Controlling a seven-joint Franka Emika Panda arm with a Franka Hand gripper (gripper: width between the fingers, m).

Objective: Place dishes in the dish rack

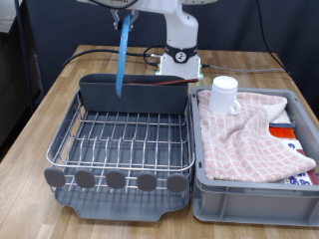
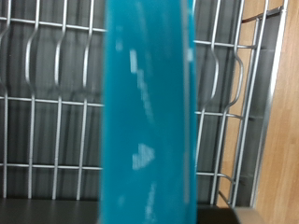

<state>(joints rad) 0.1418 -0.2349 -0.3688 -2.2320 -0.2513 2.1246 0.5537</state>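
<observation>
The light-blue plate [image 1: 123, 58] hangs on edge from my gripper [image 1: 127, 13] at the exterior view's top. It is in front of the dish rack's [image 1: 60, 139] tall grey compartment [image 1: 150, 96]. The plate's lower edge shows below that compartment's rim. In the wrist view the plate [image 2: 145, 121] fills the middle, with the rack's silver wires [image 2: 47, 112] beneath it. My fingers do not show there. The white mug [image 1: 224, 95] stands upside down on the checked cloth [image 1: 254, 134] at the exterior view's right. The wooden spoon lies across the top of that compartment.
A grey plastic bin [image 1: 249, 194] holds the cloth and mug, right of the rack. Round grey knobs [image 1: 115, 180] line the rack's near side. The wooden table [image 1: 40, 100] shows around the rack, and cables lie near the robot's base [image 1: 179, 62].
</observation>
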